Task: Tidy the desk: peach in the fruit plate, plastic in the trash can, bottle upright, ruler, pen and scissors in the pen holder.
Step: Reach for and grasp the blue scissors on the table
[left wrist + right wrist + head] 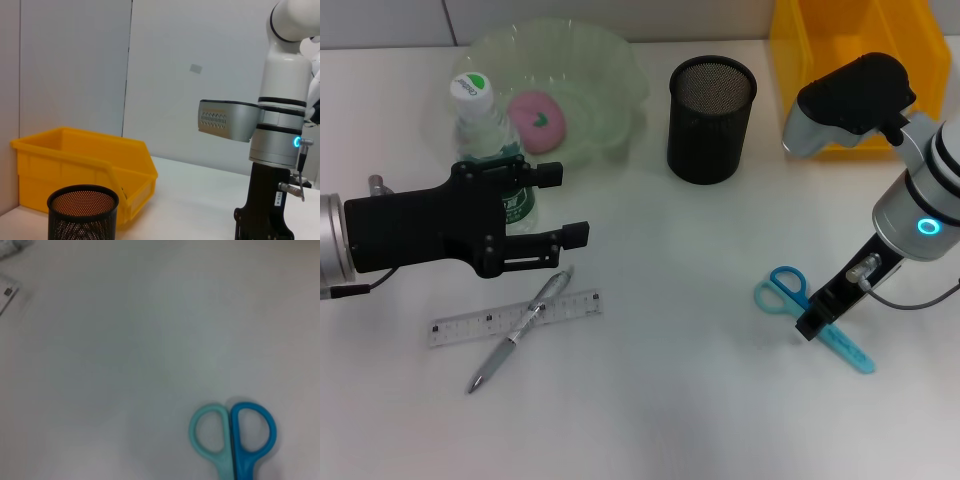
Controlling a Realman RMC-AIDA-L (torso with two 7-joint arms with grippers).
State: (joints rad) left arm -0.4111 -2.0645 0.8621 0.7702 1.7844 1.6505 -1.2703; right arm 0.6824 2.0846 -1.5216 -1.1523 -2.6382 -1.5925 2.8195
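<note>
A pink peach (538,120) lies in the pale green fruit plate (620,70). The bottle (485,125) stands upright in front of the plate, its lower part hidden behind my left gripper (575,205), which is open with its fingers reaching past the bottle. A clear ruler (470,325) lies flat with a silver pen (525,325) across it. The blue scissors (785,290) (232,432) lie at the right, and my right gripper (810,325) points down onto them just behind the handles. The black mesh pen holder (711,118) (82,212) is empty. Plastic is in view.
A yellow bin (840,40) (75,160) stands at the back right, beside the pen holder. The right arm (277,150) rises tall over the scissors. White desk surface runs between ruler and scissors.
</note>
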